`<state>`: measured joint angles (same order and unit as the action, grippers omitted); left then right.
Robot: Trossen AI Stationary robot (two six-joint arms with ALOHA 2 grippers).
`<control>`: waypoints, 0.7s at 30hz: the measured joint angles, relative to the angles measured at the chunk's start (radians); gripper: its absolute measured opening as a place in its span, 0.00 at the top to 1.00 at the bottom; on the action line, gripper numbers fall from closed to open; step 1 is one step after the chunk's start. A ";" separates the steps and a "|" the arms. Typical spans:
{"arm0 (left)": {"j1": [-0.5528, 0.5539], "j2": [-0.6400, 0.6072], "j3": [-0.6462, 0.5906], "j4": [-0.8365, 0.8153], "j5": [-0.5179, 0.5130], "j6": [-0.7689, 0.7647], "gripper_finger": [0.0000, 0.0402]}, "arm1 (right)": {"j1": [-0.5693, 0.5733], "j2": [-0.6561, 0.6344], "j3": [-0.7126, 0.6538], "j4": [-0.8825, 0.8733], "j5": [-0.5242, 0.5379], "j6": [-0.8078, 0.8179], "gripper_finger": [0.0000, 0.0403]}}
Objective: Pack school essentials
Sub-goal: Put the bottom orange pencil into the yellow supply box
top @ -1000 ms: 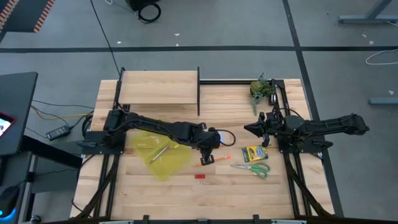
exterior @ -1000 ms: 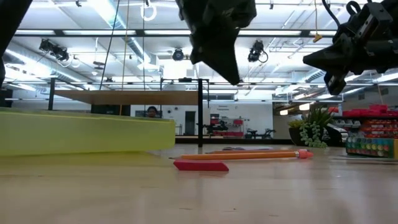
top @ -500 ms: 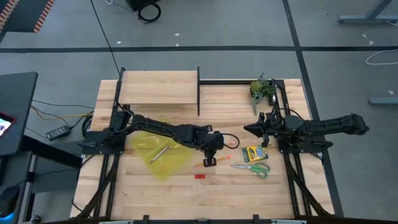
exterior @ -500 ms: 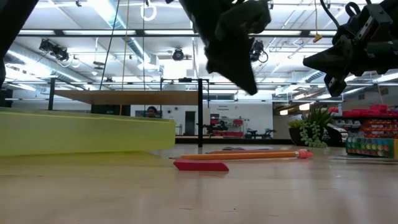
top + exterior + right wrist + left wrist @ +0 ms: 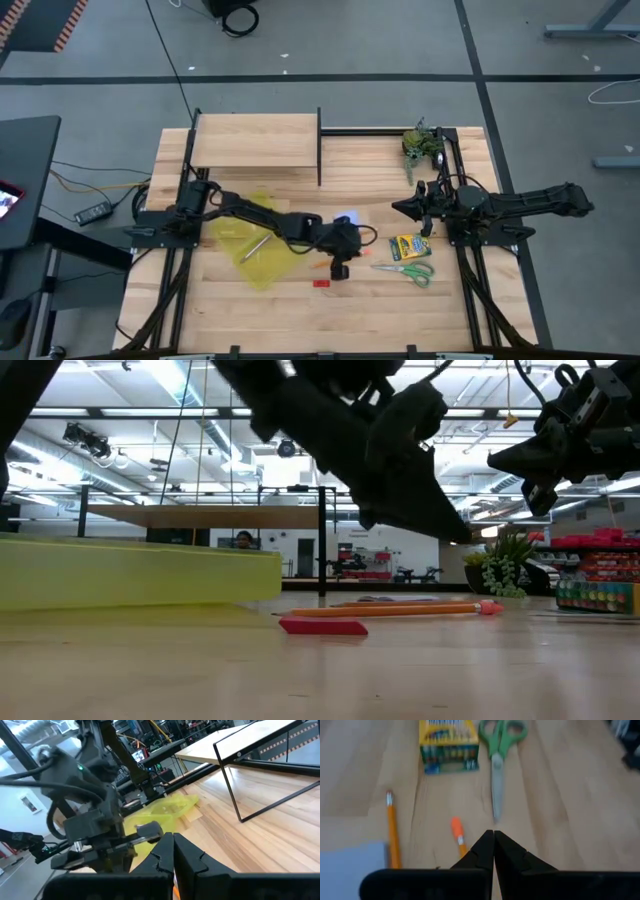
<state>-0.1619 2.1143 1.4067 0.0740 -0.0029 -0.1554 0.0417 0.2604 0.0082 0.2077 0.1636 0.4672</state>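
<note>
While the left gripper (image 5: 339, 268) is hanging over the middle of the table with its two fingers pressed together and pinching nothing, the orange pencil (image 5: 459, 839) is lying just ahead of the fingertips.

Risk, item one: closed tips coming down on a thin round pencil are likely to roll or flick it aside rather than take it; the fingers would need to be spreading first.
Risk, item two: the red eraser (image 5: 321, 283) is resting just near of the gripper, so a low sweep could be knocking it away.
Risk, item three: a second pencil (image 5: 393, 830) and the pale blue note pad (image 5: 350, 870) are sitting close beside the first pencil, so a wide grasp may be catching more than one thing.

Other task items: crayon box (image 5: 405, 246) and green-handled scissors (image 5: 405, 270), lying to the right, untouched. Yellow pouch (image 5: 258, 245) is lying to the left.

Right gripper (image 5: 402, 208): waiting at the right side, fingers together, empty.

Surface: pale wooden plank table (image 5: 430, 305), a raised wooden shelf (image 5: 255, 140) at the far left, a leafy clump (image 5: 421, 143) at the far right.

Room: grey floor around the table; ceiling lights and workshop equipment are showing beyond it.
</note>
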 joint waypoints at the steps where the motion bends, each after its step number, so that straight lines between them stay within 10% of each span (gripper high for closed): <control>1: 0.000 0.000 -0.023 0.056 -0.001 -0.008 0.95 | 0.000 0.000 0.000 0.000 0.000 0.000 0.98; 21: -0.062 0.073 -0.171 0.441 -0.207 -0.095 0.51 | 0.000 0.001 0.000 -0.004 0.000 0.000 0.98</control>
<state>-0.2240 2.1870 1.2354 0.5149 -0.2102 -0.2507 0.0418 0.2611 0.0082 0.2032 0.1638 0.4672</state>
